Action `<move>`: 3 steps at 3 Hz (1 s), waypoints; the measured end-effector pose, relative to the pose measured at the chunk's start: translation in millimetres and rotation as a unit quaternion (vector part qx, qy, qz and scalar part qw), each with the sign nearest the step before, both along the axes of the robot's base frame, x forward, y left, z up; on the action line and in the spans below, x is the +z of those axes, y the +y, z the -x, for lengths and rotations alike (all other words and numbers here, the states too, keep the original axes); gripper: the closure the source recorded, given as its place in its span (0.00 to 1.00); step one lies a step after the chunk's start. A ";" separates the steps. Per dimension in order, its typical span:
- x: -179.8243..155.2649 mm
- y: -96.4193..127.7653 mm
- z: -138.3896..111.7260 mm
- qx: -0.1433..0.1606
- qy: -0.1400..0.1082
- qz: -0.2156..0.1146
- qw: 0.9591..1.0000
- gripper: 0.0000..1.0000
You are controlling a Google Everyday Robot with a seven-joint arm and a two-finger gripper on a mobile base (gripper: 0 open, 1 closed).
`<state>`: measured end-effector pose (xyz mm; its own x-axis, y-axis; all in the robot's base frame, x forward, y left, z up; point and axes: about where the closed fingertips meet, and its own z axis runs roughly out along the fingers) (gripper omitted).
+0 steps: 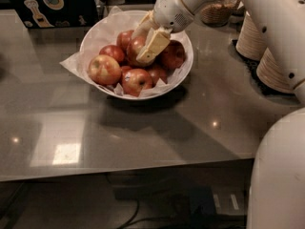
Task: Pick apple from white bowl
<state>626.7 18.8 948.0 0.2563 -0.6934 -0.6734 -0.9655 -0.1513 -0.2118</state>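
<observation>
**A:** Camera view: where was the pincer?

**B:** The pincer (146,41) was down inside the white bowl (187,67), at the apple (133,50) in the middle of the heap. The arm slanted in from above and the far right.

**A:** Why that slant?

**B:** Other apples (104,69) crowded the target on its left and near sides. I judged that the high, angled approach kept the arm clear of them.

**A:** Had it clamped the apple?

**B:** It had closed on the apple. The apple was still among the rest, just starting to rise.

**A:** And the bowl?

**B:** It sat toward the far side of the tabletop (143,128). Its crinkled paper lining (71,63) poked past the left rim, probably there to cushion the fruit.
</observation>
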 end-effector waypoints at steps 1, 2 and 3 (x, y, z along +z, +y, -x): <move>20.2 -19.6 10.8 -0.004 -0.035 -0.030 0.999 1.00; 43.7 -34.5 35.4 0.005 -0.066 -0.065 0.996 1.00; 43.7 -34.5 35.4 0.005 -0.066 -0.065 0.996 1.00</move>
